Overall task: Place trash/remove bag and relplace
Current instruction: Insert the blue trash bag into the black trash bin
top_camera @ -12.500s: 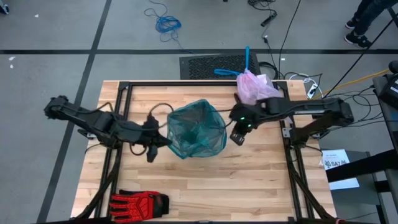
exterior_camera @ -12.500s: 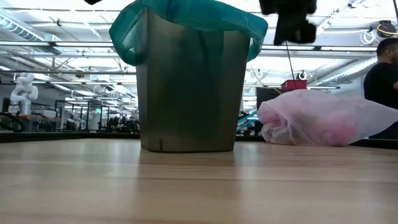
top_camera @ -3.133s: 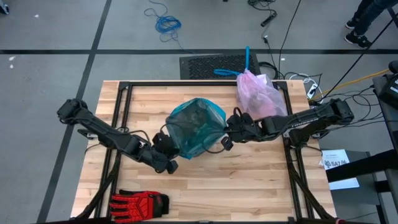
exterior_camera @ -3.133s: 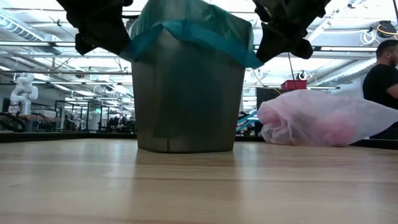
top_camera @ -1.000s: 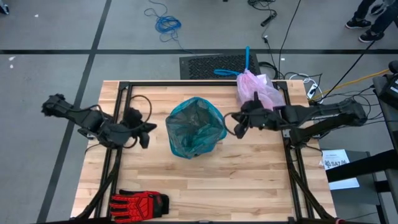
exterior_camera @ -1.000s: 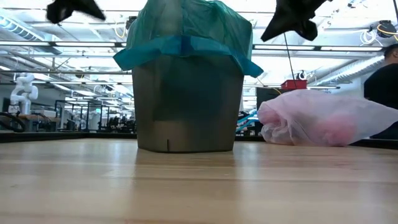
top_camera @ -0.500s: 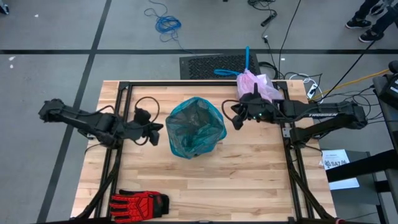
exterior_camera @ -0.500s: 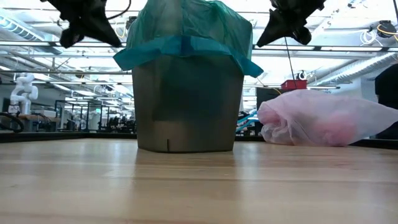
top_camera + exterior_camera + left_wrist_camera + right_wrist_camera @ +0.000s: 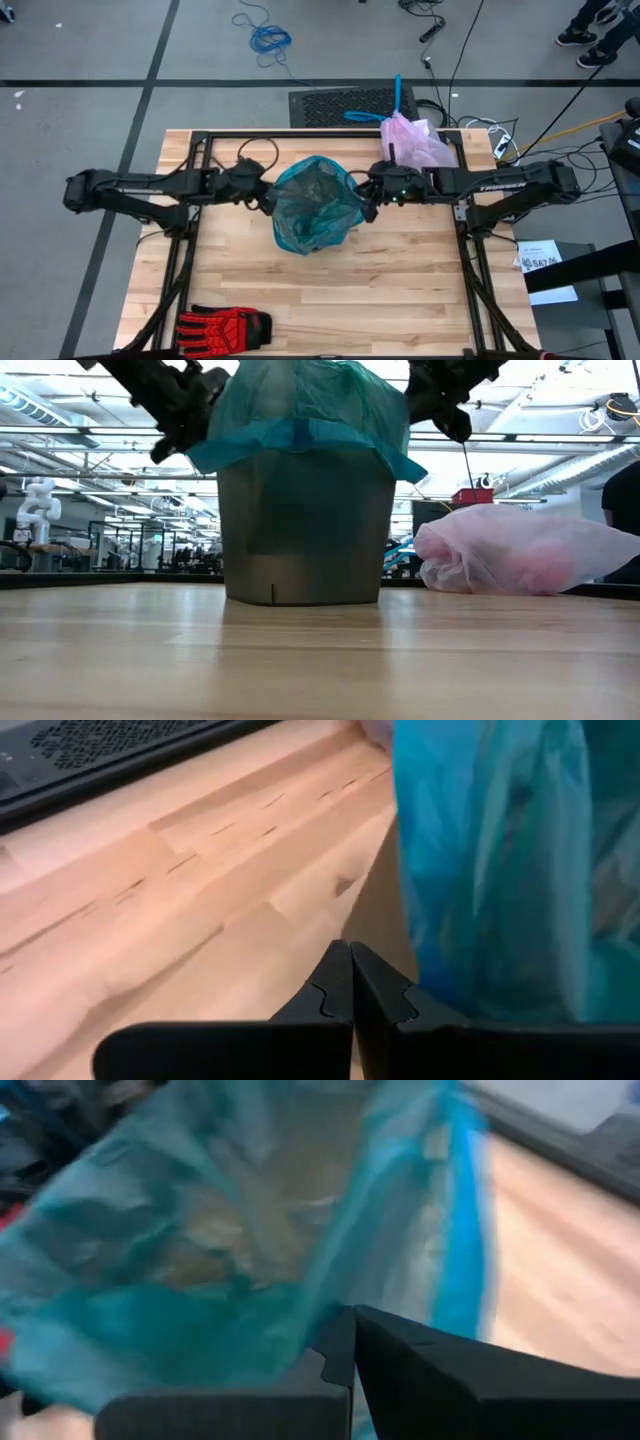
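Note:
A grey bin point(image 9: 300, 520) stands mid-table, lined with a teal-green bag point(image 9: 315, 205) whose edge is folded down over its rim. The pink bag point(image 9: 415, 142) lies on its side on the table at the far right, its blue drawstring point(image 9: 397, 100) reaching past the far edge. My left gripper point(image 9: 267, 199) is shut and stands close against the bin's left side, at the teal overhang point(image 9: 205, 445). My right gripper point(image 9: 363, 208) is shut too, close against the bin's right side near the rim. My left gripper points its shut fingertips point(image 9: 352, 960) slanting down beside the bin's wall point(image 9: 385, 910), next to the teal overhang; whether it touches either cannot be told. My right gripper has its shut fingertips point(image 9: 353, 1325) right at the teal bag's folded edge point(image 9: 440, 1260); blur hides whether they touch.
A red and black glove point(image 9: 225, 325) lies at the table's near left corner. A black mat point(image 9: 345, 103) lies beyond the far edge. Black frame rails point(image 9: 185, 250) run along both sides. A person point(image 9: 620, 510) stands in the room behind, at the right.
My left gripper has moved toward the table's far edge, still at the bin's left side, sinking to rim height. My right gripper has moved toward the table's left, up against the bin's right side. Both stay shut.

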Tool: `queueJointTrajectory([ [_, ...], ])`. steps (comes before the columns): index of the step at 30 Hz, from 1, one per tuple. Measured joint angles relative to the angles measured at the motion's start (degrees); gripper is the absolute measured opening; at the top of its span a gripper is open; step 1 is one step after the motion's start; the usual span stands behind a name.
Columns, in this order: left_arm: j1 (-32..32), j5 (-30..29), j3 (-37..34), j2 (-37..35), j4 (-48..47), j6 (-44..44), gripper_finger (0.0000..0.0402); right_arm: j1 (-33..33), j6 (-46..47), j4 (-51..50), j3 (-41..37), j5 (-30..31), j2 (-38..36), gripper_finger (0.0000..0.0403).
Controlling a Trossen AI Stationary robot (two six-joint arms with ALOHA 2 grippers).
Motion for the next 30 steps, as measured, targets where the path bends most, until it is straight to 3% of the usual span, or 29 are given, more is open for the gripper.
queueJointTrajectory([
  [11, 8.5, 3.6, 1.4, 1.8, 6.9, 7.6, 0.0, 7.9, 5.5, 2.6, 0.0, -3.9, 0.3, 0.0],
  [18, 11.4, 12.2, 3.9, -2.6, 4.1, 8.3, 0.0, 10.2, 4.7, 0.4, 0.7, 1.9, -1.1, 0.0],
  [24, 10.1, 12.8, 3.9, -4.3, -1.9, 6.0, 0.0, 7.5, -1.0, -1.9, 1.7, 8.0, -2.7, 0.0],
  [30, 10.1, 12.8, 3.9, -4.2, 1.6, 5.9, 0.0, -2.1, -6.2, 4.1, 1.7, -0.1, -0.7, 0.0],
])
